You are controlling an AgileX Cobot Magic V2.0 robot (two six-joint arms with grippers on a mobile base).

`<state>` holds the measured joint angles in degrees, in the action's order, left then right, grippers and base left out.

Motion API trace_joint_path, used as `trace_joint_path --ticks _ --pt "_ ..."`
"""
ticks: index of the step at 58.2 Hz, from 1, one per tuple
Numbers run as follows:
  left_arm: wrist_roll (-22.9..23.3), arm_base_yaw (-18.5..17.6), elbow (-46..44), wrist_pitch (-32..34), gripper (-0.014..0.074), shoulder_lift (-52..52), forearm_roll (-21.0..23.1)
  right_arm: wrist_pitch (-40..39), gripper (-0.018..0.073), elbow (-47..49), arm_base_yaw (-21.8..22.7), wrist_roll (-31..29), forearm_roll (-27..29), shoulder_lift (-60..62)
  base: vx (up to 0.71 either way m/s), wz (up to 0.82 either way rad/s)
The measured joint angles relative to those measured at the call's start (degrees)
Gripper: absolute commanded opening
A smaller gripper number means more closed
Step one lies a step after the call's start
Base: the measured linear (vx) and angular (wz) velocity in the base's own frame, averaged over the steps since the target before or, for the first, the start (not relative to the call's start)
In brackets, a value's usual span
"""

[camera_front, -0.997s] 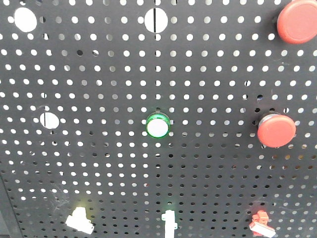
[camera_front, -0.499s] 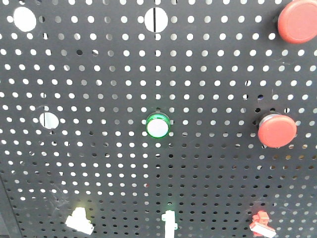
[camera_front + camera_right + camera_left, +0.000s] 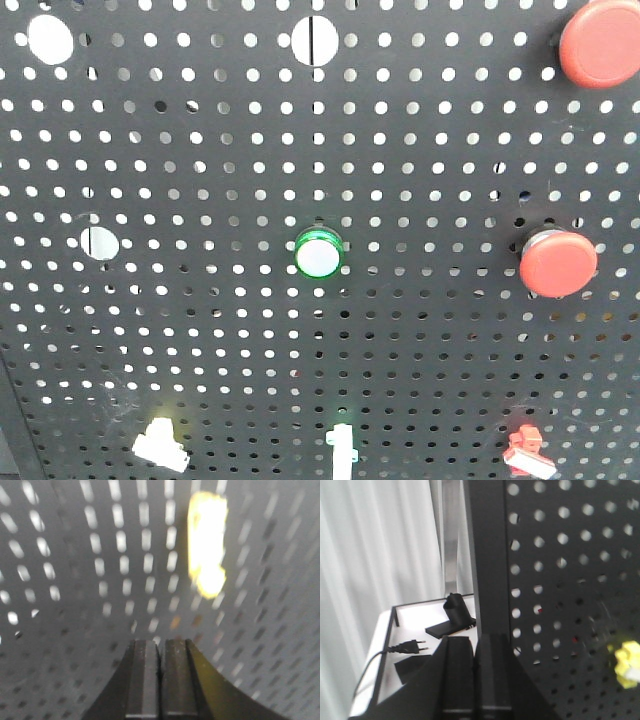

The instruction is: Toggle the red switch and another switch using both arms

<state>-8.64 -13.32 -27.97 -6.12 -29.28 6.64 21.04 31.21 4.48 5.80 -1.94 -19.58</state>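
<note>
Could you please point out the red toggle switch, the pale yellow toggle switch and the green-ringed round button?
red switch [image 3: 524,441]: front-facing view, on its red body.
pale yellow switch [image 3: 160,445]: front-facing view, on its body.
green-ringed button [image 3: 319,259]: front-facing view, on its white face.

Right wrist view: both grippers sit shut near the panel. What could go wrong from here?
The right gripper faces a blurred yellow-white shape, no red in view; it may miss the small red toggle switch. The left gripper points at the edge of the black perforated panel, with the pale yellow toggle switch to its side; pushing ahead could hit the panel.
</note>
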Motion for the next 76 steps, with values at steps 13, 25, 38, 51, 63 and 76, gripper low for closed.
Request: trace_joint_path --ticks 13,25,38,51,63,76 --pt "-2.6 -6.2 -2.1 -3.4 0.0003 -3.0 7.3 0.1 -0.0006 0.0 0.0 0.0 6.2 -0.1 0.00 0.00" --pt "-9.3 -16.9 -2.6 -2.2 0.0003 -8.4 11.1 0.2 -0.0006 0.0 0.0 -0.1 7.1 -0.1 0.00 0.00" --pt "-10.6 -20.2 -2.6 3.7 0.0003 -15.2 11.8 2.1 -0.0006 0.0 0.0 -0.1 7.4 -0.1 0.00 0.00" --pt "-10.6 -20.3 -2.6 6.9 0.0003 -19.2 11.9 3.9 -0.0006 0.0 0.0 -0.1 7.4 -0.1 0.00 0.00" --pt "-10.6 -20.3 -2.6 8.2 0.0003 -20.0 12.0 4.1 -0.0006 0.0 0.0 -0.1 7.4 -0.1 0.00 0.00" --pt "-10.5 -20.4 -2.6 4.3 0.0003 -20.2 12.0 4.1 -0.0006 0.0 0.0 -0.1 7.4 -0.1 0.00 0.00"
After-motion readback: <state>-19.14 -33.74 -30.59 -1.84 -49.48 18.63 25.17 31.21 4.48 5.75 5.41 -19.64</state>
